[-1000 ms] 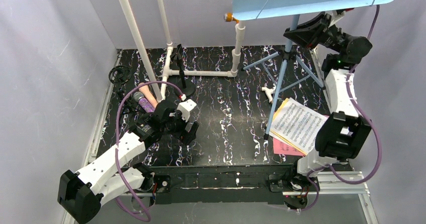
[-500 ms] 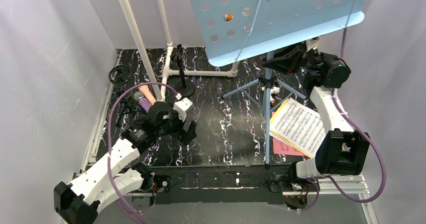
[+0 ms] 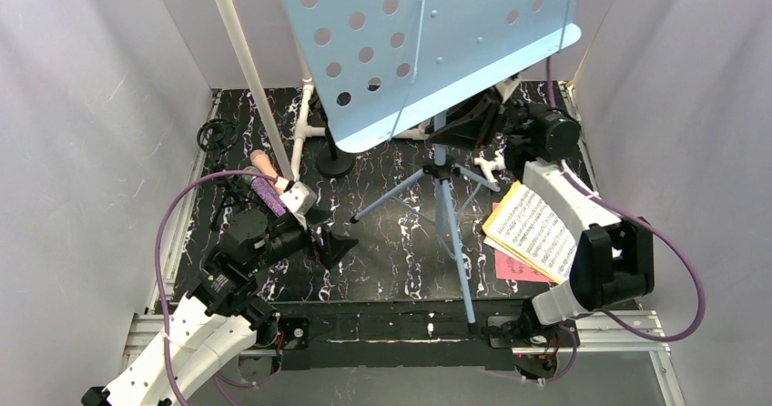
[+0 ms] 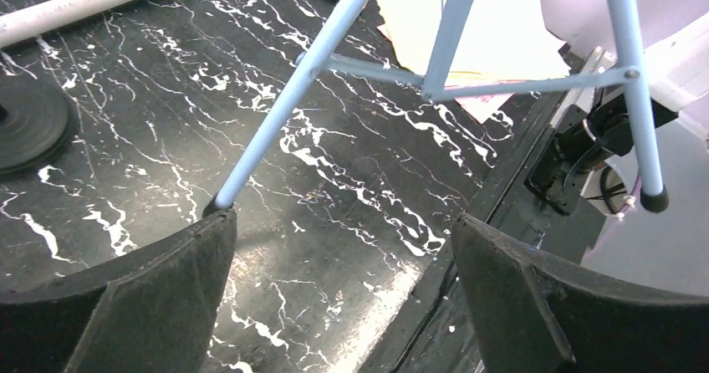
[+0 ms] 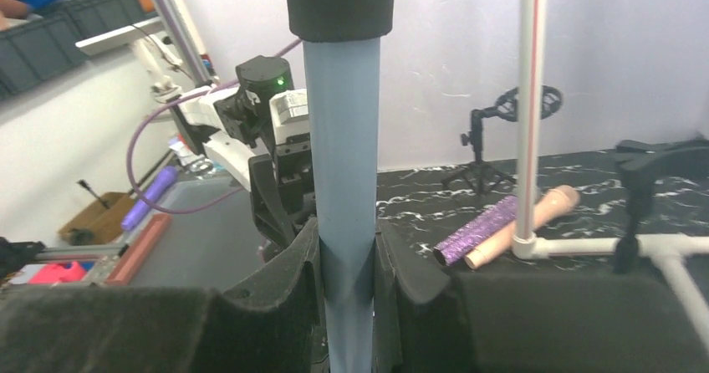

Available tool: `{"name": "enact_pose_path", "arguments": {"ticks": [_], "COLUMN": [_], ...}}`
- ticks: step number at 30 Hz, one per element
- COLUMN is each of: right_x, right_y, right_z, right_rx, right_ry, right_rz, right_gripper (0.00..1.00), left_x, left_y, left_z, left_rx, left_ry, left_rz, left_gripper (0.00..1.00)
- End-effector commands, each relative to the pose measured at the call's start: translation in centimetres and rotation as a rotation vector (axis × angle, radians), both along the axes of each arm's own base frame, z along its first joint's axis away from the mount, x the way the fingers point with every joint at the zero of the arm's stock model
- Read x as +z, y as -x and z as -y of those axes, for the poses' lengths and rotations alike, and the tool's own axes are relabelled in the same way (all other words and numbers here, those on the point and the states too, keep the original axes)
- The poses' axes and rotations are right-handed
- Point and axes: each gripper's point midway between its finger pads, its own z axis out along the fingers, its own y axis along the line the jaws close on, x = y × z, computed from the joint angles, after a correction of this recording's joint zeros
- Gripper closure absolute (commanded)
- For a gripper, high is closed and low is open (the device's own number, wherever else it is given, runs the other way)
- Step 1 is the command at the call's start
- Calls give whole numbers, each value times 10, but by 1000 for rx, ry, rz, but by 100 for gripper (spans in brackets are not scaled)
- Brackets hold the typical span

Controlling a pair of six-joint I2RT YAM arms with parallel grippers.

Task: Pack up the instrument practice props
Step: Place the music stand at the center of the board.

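The light-blue perforated music rack (image 3: 419,42) stands tilted on its blue pole (image 3: 441,165) and tripod legs over the middle of the table. My right gripper (image 3: 473,122) is shut on the pole, which the right wrist view shows upright (image 5: 341,139) between the jaws of that gripper (image 5: 347,256). My left gripper (image 3: 332,244) is open and empty, well above the table; in its wrist view (image 4: 343,264) a tripod leg (image 4: 284,105) ends by the left finger. The purple microphone (image 3: 267,192) and pink microphone (image 3: 262,162) lie at the left. White sheet music (image 3: 537,228) lies on a pink page (image 3: 512,268).
The white pipe frame (image 3: 246,69) stands at the back left, with a black round-base mount (image 3: 334,162) beside it. A black tripod mount (image 5: 489,143) stands near the far wall. One tripod leg tip (image 4: 654,197) hangs past the table's front edge.
My right gripper has carried the music stand left and toward the middle, and the rack has tipped to show its perforated face. My left arm has risen; its gripper stays open.
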Motion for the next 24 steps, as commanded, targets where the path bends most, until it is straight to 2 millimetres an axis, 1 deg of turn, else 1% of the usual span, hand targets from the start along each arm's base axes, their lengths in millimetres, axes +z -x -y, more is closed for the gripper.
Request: {"name": "enact_pose_path", "arguments": {"ticks": [1,4,7,9,13,15,18,21,24], "right_x": [58,46,29,17,0,-11,-18,-18,-15], "right_y": [27,28,31,34,44,47,51,56,58], "right_z": [-4,-21,-38,-45,-47,-46,-44,-42,-41], "right_rx": [4,32,59,66,70,66,58,62,65], "right_ry": [-331,-327,-303,-289,-263,-247,-239,-235,-237], "right_rz": [191,217,252,286,341,355,373,402,417], "right_gripper": [99,99,99,99,99,99,99,99,99], "left_x": [6,3,-6,-9,-20,-27,-39,-44,-39], "left_y": [-3,-12,-21,-26,-34,-35,-39,-43,-42], "left_z": [13,18,17,15,14,20,30,37,46], "left_rx": [-20,-17,5,24,31,-2,-56,-92,-156], "left_ry": [107,126,89,63,4,-15,-44,-63,-55], "left_rz": [-3,30,47,61,79,78,91,130,182], "left_gripper": [0,0,0,0,0,0,0,0,0]}}
